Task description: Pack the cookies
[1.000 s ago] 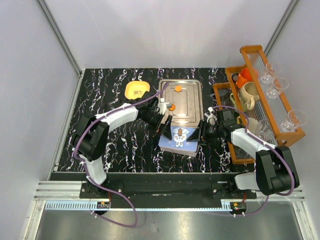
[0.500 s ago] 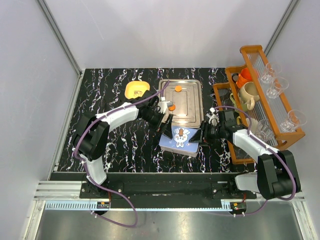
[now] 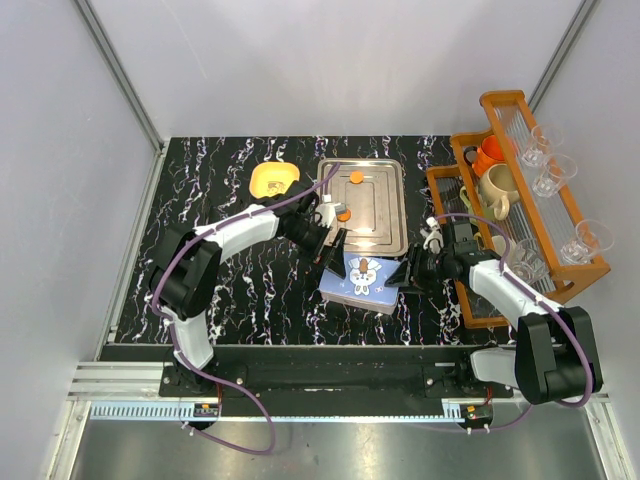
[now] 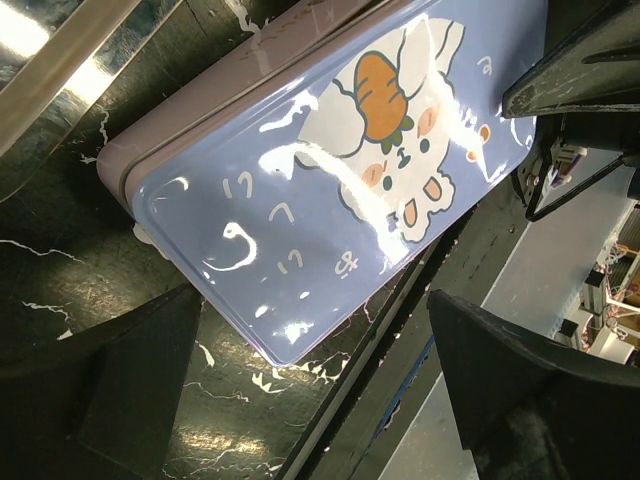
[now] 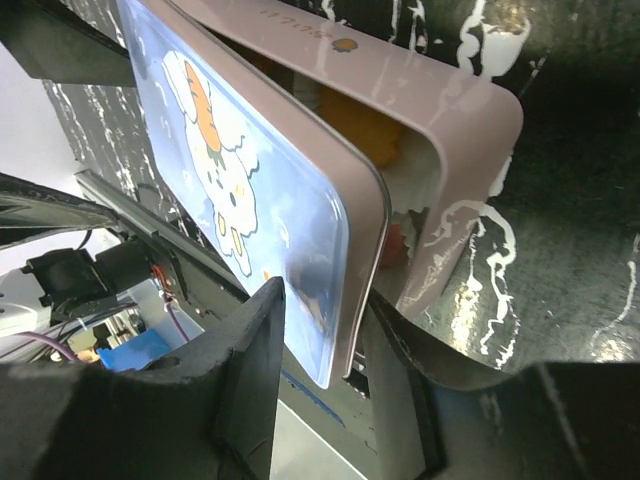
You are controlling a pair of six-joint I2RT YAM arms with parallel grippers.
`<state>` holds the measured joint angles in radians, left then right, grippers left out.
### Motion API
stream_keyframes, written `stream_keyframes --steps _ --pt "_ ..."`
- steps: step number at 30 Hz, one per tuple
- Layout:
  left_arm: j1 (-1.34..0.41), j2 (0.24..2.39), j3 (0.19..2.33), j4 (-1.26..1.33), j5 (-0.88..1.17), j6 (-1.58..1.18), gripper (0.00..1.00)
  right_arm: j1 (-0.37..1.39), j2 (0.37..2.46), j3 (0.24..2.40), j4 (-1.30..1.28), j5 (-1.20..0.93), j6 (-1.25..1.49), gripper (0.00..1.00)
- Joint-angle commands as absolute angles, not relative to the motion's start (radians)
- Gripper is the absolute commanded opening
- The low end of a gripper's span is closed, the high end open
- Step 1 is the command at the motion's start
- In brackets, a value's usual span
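Observation:
A pink tin box (image 3: 345,292) with a blue bunny lid (image 3: 362,277) lies in front of a silver tray (image 3: 378,228). Two orange cookies (image 3: 356,177) (image 3: 344,214) lie on the tray. In the right wrist view the lid (image 5: 230,190) sits tilted over the box (image 5: 450,110), with an orange cookie (image 5: 365,130) and a reddish one (image 5: 393,245) showing in the gap. My right gripper (image 3: 411,270) (image 5: 325,300) is part open at the lid's right edge. My left gripper (image 3: 330,246) (image 4: 312,298) is open at the lid's (image 4: 330,170) left corner, not touching it.
A yellow-orange square dish (image 3: 273,180) stands left of the tray. A wooden rack (image 3: 520,190) with mugs and glasses fills the right side. The table's front edge lies just beyond the box.
The lid has come down flatter over the box. My right gripper has shifted slightly right and down with the lid's edge. The left gripper has barely moved.

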<state>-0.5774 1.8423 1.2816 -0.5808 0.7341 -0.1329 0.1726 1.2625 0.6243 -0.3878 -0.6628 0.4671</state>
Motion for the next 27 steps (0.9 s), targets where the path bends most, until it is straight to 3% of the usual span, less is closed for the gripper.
stream_keyframes --steps 1,27 --pt "-0.586 1.853 1.325 -0.555 0.767 -0.147 0.99 0.163 1.236 0.655 -0.419 -0.612 0.434 0.45" --pt "-0.597 1.868 1.345 -0.560 0.773 -0.146 0.99 0.153 1.206 0.678 -0.502 -0.503 0.419 0.45"
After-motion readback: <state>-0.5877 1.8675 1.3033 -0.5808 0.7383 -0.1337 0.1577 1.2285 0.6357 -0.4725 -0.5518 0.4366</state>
